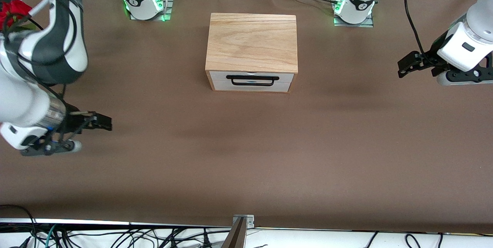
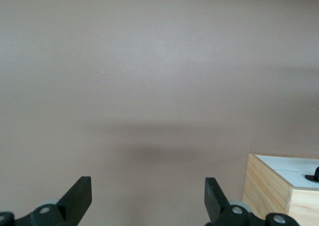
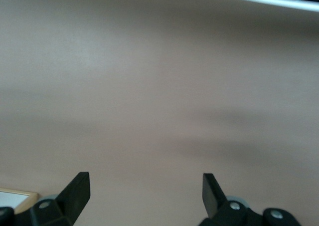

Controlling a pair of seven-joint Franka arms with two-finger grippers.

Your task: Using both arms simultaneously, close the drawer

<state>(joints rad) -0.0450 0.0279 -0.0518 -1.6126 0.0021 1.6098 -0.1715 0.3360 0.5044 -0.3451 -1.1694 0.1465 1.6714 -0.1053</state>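
The light wooden box [image 1: 252, 42] stands in the middle of the table. Its drawer [image 1: 219, 81] faces the front camera, with the white front panel and black bar handle [image 1: 252, 80] sitting flush inside the box frame. My left gripper [image 1: 405, 66] is open and empty, above the table toward the left arm's end, well apart from the box. My right gripper [image 1: 106, 123] is open and empty, high over the table toward the right arm's end. The left wrist view shows its open gripper [image 2: 148, 198] and a corner of the box [image 2: 271, 188]. The right wrist view shows its open gripper [image 3: 144, 191] over bare table.
The brown table cover [image 1: 246, 155] surrounds the box. The arm bases [image 1: 144, 1] [image 1: 354, 5] stand at the back edge. Red flowers [image 1: 13, 11] show at the right arm's end. Cables [image 1: 115, 236] hang below the table's front edge.
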